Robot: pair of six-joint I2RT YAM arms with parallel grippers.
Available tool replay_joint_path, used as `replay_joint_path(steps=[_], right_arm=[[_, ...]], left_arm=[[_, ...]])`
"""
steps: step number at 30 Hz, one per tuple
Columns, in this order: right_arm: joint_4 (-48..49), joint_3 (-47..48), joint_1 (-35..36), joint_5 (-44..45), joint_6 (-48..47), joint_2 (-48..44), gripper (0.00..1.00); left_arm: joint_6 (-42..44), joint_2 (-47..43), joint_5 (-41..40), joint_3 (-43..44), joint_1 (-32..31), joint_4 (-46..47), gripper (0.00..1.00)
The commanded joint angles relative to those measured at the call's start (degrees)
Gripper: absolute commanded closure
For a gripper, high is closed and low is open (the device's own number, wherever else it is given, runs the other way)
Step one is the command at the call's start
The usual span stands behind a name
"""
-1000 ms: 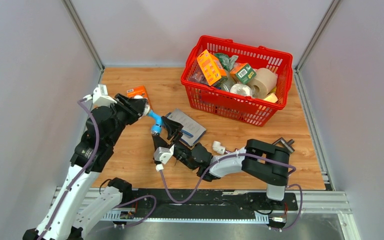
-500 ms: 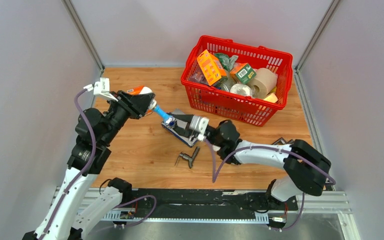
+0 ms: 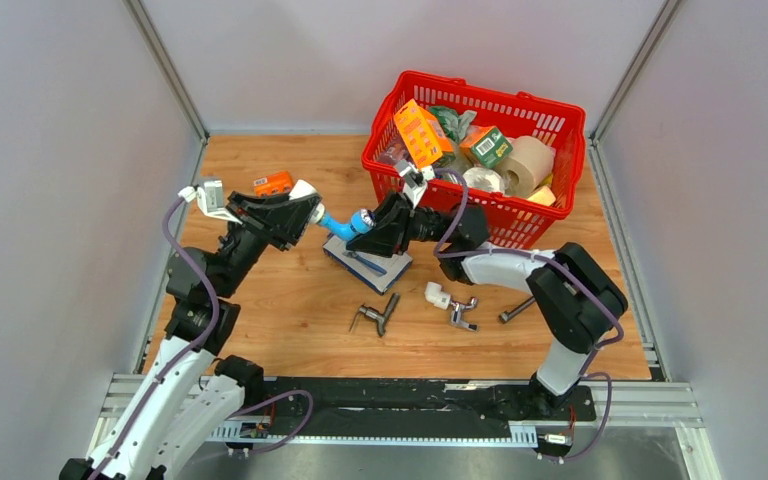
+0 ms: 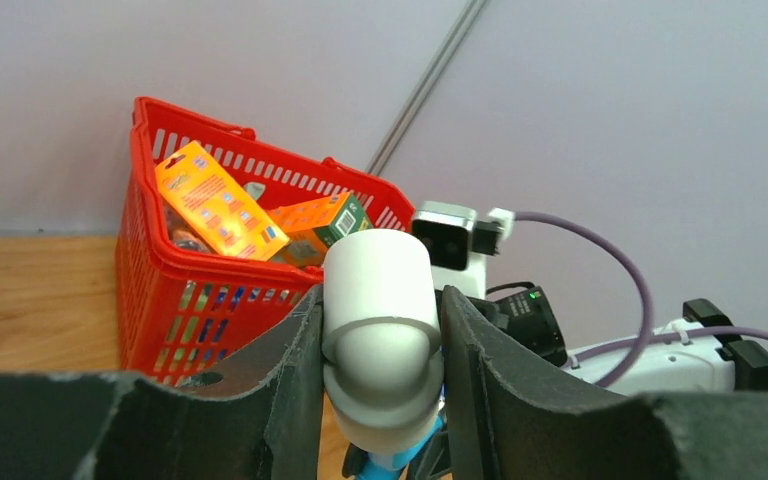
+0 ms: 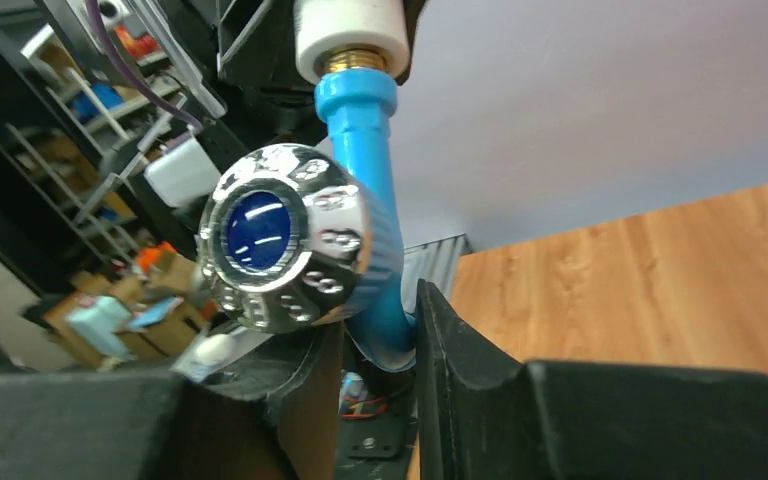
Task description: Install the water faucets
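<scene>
A light-blue water faucet (image 3: 341,227) hangs above the table between both arms. Its white elbow fitting (image 4: 378,330) is clamped in my left gripper (image 3: 310,214), whose jaws press on both sides of it (image 4: 382,300). My right gripper (image 3: 368,233) is shut on the faucet's blue body (image 5: 372,210) just below a chrome knob (image 5: 285,235) with a blue centre. In the right wrist view, my right gripper (image 5: 385,320) pinches the blue bend, and a brass thread joins the blue neck to the white fitting (image 5: 350,35).
A red basket (image 3: 430,208) of boxes and tape rolls stands at the back right, close behind my right wrist. On the table lie a blue-and-white packet (image 3: 370,264), a dark grey tap (image 3: 375,317), a chrome tap with a white elbow (image 3: 450,303) and an orange box (image 3: 274,183).
My right arm moved a short way up to the faucet and its jaws closed on the blue body. My left gripper kept its hold on the fitting and shifted slightly right.
</scene>
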Motion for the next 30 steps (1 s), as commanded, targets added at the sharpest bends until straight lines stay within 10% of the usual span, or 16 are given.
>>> replay_joint_path(steps=[1, 4, 10, 22, 30], right_arm=[[16.2, 1.8, -0.3, 0.5, 19.7, 1.8, 0.78], [7.9, -2.0, -2.2, 3.5, 9.8, -1.8, 0.47], [-20.5, -5.8, -2.9, 14.7, -21.8, -12.9, 0.17], [-22.5, -15.4, 12.6, 43.7, -73.4, -24.7, 0.08], [-18.8, -12.9, 21.7, 54.5, -91.6, -18.3, 0.07]], left_arm=[[0.7, -0.3, 9.1, -1.0, -1.2, 10.8, 1.00], [1.0, -1.4, 3.6, -0.9, -1.2, 6.3, 1.00], [0.2, -2.2, -8.4, 1.6, -1.2, -5.4, 1.00], [-8.2, 0.3, -20.5, 3.7, -1.2, -15.1, 1.00], [-10.3, 1.5, -19.5, 4.4, -1.2, -15.2, 1.00]])
